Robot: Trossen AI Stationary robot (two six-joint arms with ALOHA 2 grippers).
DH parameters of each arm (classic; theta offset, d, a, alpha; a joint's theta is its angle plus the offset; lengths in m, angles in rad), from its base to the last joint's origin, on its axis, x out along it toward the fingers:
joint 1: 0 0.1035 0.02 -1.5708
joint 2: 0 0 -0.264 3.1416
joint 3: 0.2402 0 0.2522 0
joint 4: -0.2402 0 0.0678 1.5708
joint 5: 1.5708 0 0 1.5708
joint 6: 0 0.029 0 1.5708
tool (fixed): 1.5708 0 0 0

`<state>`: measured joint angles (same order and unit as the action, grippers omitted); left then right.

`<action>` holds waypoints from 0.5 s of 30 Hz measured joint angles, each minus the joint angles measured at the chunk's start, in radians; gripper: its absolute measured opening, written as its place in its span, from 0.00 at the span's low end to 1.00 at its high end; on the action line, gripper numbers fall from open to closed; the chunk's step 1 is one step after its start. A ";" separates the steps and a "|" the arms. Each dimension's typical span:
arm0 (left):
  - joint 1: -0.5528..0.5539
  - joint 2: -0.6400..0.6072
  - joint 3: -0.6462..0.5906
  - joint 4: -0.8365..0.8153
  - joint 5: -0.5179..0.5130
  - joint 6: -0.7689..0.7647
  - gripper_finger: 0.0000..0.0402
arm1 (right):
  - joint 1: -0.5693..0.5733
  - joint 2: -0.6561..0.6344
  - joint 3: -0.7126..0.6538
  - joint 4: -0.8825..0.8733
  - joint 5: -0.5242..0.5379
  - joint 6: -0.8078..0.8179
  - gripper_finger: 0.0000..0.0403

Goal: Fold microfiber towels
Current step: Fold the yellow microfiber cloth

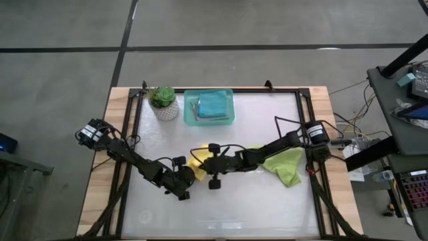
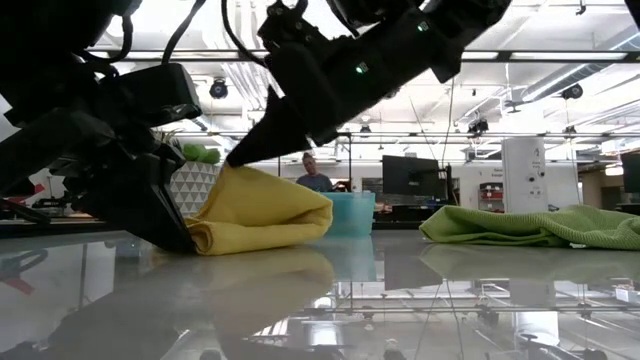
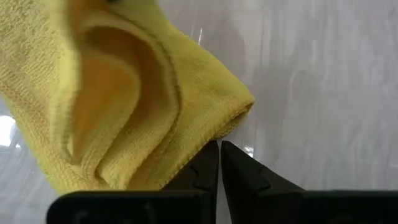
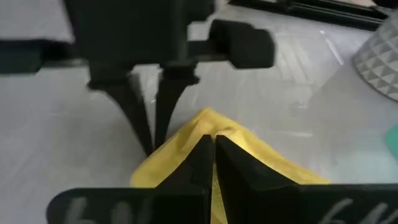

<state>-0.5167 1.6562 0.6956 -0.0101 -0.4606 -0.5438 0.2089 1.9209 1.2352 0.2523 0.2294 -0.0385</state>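
Observation:
The yellow towel (image 1: pixel 197 161) lies folded at the table's middle, its lower folded edge (image 2: pixel 215 243) on the table. My right gripper (image 1: pixel 204 163) is shut on the towel's upper part and also shows in the low view (image 2: pixel 240 158). My left gripper (image 1: pixel 186 182) is shut, its fingertips (image 3: pixel 219 148) down at the towel's near end. The lime green towel (image 1: pixel 284 165) lies crumpled on the table to the right. Teal-blue towels (image 1: pixel 214 104) lie in the teal tray (image 1: pixel 189 110). The light grey towel is out of view. My right gripper pinches a raised ridge of the yellow towel (image 4: pixel 208 124) between its two fingers, coming slanting down from the table's right. The held part (image 2: pixel 245 172) is lifted, and the cloth slopes down from it to the table in several layers. My left gripper's shut fingertips stand at the towel's folded near end (image 3: pixel 205 140), pointing down at the table; whether they touch the cloth I cannot tell.
A potted plant (image 1: pixel 164 104) in a white faceted pot stands at the far left beside the tray. A black frame (image 1: pixel 304 100) runs around the table. The white surface near the front edge (image 1: pixel 234 214) is bare.

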 joint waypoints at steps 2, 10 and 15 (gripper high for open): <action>0.000 0.000 0.000 0.000 0.000 0.000 0.01 | 0.000 0.000 0.002 0.007 0.011 0.036 0.02; 0.000 0.000 -0.001 0.000 0.000 0.000 0.01 | 0.018 0.056 0.001 0.050 -0.086 0.118 0.02; 0.000 0.000 -0.002 0.001 0.000 0.000 0.01 | 0.028 0.142 0.025 0.073 -0.109 0.137 0.02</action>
<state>-0.5167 1.6562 0.6941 -0.0090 -0.4603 -0.5438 0.2373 2.0627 1.2600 0.3250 0.1205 0.0984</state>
